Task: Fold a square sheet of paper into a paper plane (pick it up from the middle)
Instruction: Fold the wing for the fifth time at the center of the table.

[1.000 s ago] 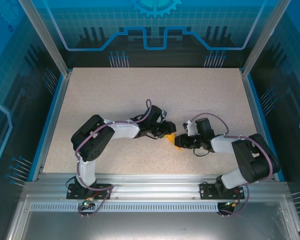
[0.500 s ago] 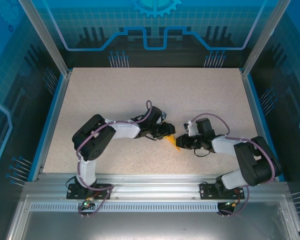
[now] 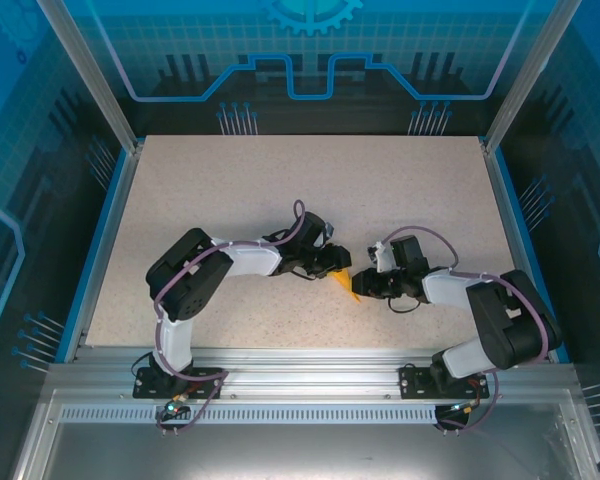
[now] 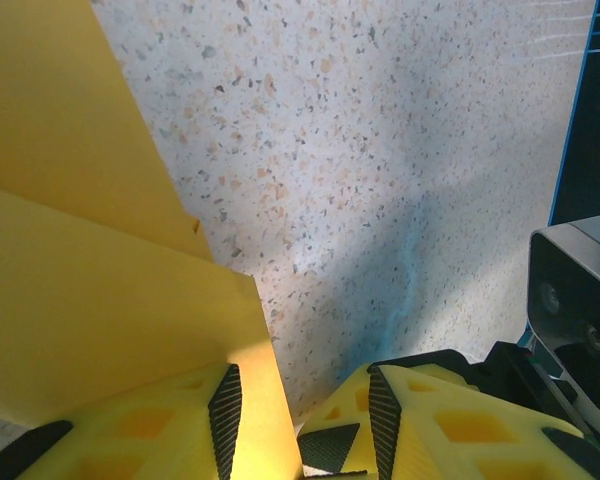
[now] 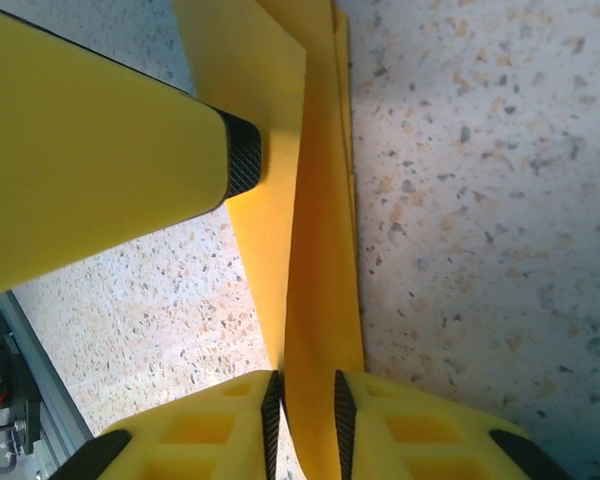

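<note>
At the bottom of the right wrist view the right gripper (image 5: 307,412) is part open around the paper sheet (image 5: 315,250): its tips stand apart on either side of a folded edge. In the upper left, one finger (image 5: 110,190) of the left gripper (image 4: 302,405) touches a flap with its black tip. In the left wrist view the left jaws stand apart and grip nothing; the sheet fills the left of the frame and its corner comes down into the gap, with bare table (image 4: 380,150) at the right. In the top view the sheet sits between both grippers, just below the centre. I judge the risk is a crooked or torn fold: if the left finger pushes when the right jaws pinch hard, the thin paper can buckle; if the pinch is weak, the layers can slide out of line
</note>
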You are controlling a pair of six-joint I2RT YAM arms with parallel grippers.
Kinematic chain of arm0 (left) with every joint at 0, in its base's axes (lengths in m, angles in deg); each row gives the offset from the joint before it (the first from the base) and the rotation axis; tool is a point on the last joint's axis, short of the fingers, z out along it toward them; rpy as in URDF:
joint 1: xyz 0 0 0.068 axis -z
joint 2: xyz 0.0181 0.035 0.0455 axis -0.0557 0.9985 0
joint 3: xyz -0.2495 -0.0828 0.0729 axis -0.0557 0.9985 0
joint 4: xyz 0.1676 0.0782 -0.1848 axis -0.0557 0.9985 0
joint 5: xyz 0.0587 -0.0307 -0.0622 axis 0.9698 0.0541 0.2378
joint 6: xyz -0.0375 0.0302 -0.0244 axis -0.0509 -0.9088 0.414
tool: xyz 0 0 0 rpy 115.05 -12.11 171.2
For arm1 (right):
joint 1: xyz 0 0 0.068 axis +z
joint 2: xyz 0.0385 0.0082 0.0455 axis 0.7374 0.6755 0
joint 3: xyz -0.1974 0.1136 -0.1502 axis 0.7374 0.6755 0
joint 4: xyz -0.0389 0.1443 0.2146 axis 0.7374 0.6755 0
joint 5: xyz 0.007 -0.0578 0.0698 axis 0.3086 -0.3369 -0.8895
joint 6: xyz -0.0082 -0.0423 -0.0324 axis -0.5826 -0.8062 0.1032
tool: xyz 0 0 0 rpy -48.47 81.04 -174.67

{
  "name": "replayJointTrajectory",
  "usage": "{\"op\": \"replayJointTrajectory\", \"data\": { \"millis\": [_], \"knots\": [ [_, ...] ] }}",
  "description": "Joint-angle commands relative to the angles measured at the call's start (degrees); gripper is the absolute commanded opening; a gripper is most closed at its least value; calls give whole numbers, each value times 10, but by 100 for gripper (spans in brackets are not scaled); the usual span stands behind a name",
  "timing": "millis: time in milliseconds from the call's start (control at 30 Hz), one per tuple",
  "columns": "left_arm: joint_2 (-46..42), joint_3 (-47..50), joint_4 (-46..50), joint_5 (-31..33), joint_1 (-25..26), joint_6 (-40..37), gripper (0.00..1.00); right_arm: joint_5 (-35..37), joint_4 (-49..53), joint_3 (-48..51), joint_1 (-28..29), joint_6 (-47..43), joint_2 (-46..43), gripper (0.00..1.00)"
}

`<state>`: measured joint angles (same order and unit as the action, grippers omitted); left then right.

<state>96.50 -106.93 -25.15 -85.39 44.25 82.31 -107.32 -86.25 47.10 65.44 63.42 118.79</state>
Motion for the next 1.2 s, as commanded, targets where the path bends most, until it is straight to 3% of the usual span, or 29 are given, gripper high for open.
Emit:
{"op": "replayJointTrajectory", "data": {
  "millis": [0,267,500,667,1167],
  "knots": [
    [9,-16,18,5,2,-11,42,7,22,-15,-10,-5,13,21],
    [13,-15,13,3,0,-11,42,29,35,-20,-10,0,20,18],
    [14,-13,6,1,-3,-11,42,11,32,-12,-10,0,1,27],
    [15,-16,3,-3,-4,-12,42,4,37,-9,-7,-3,-16,39],
    [17,-17,-11,-15,-5,-13,42,74,82,-46,37,-19,11,41]
  ]
}}
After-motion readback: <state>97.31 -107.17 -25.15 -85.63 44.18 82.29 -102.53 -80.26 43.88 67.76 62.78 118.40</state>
